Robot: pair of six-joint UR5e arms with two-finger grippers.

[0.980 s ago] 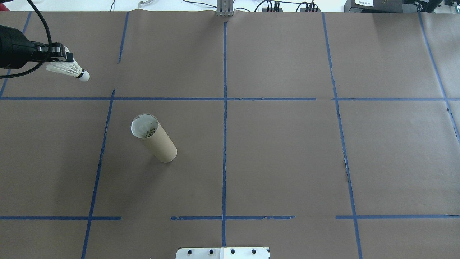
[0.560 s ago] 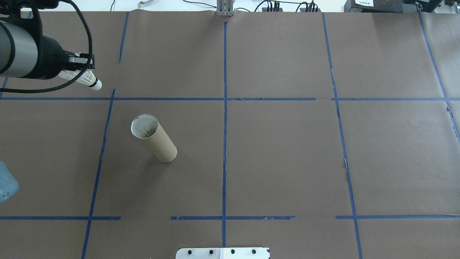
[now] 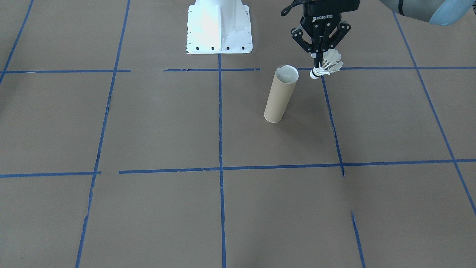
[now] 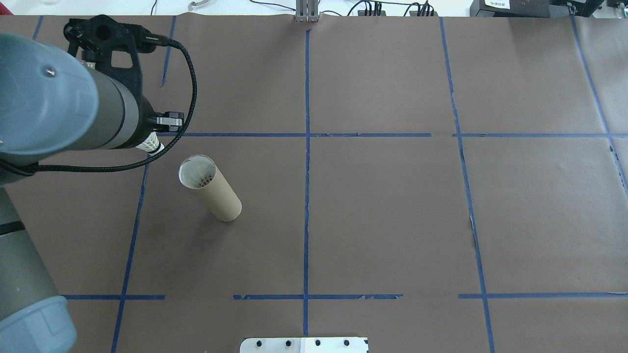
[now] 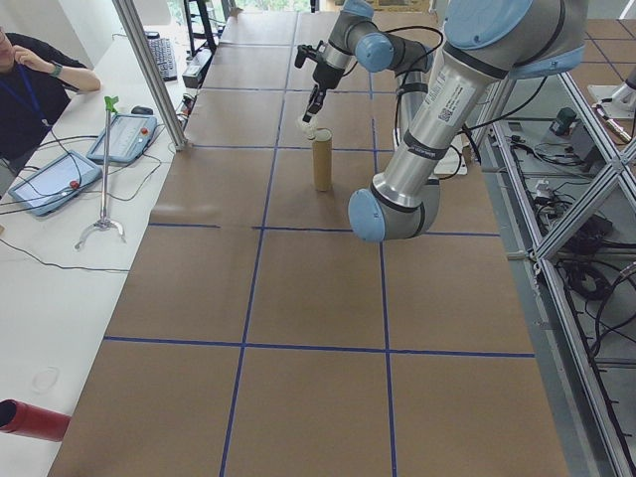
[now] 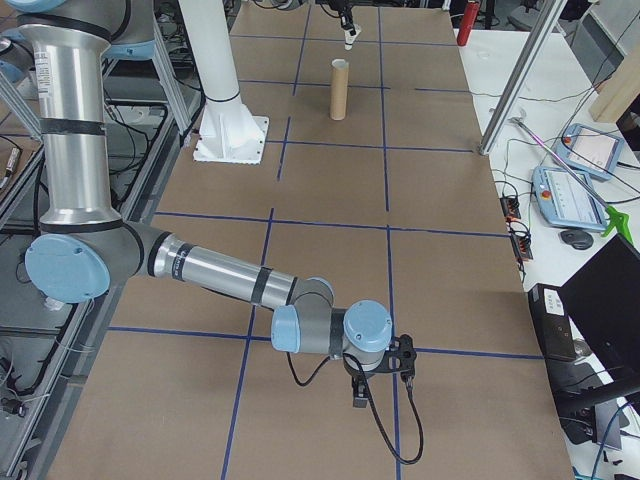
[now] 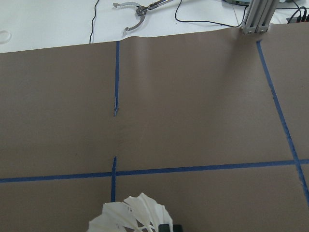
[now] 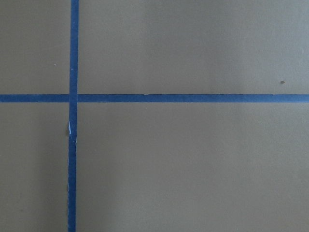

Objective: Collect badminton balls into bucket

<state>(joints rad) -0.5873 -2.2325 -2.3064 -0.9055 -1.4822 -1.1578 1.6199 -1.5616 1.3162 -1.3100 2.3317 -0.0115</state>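
The brown cardboard tube [image 3: 280, 95] stands upright on the paper, its open pale rim [image 4: 197, 172] facing up, with white feathery material showing inside. My left gripper [image 3: 318, 63] points down and is shut on the white shuttlecock [image 3: 328, 65], whose cork tip [image 4: 155, 146] hangs down. The shuttlecock is beside the tube's mouth, a short way to its left in the overhead view, not over it. Its feathers [image 7: 133, 215] fill the bottom of the left wrist view. My right gripper [image 6: 365, 385] hovers low over the paper far from the tube; I cannot tell whether it is open or shut.
The white robot base [image 3: 219, 29] stands at the table's near edge. Blue tape lines [image 4: 306, 147] divide the brown paper. A person [image 5: 30, 89] sits at a side table with tablets [image 5: 50, 179]. A red cylinder [image 5: 35, 419] lies there too.
My left arm has swung right and toward the tube, carrying the shuttlecock from the far left corner to just beside the tube's mouth. The tube has not moved.
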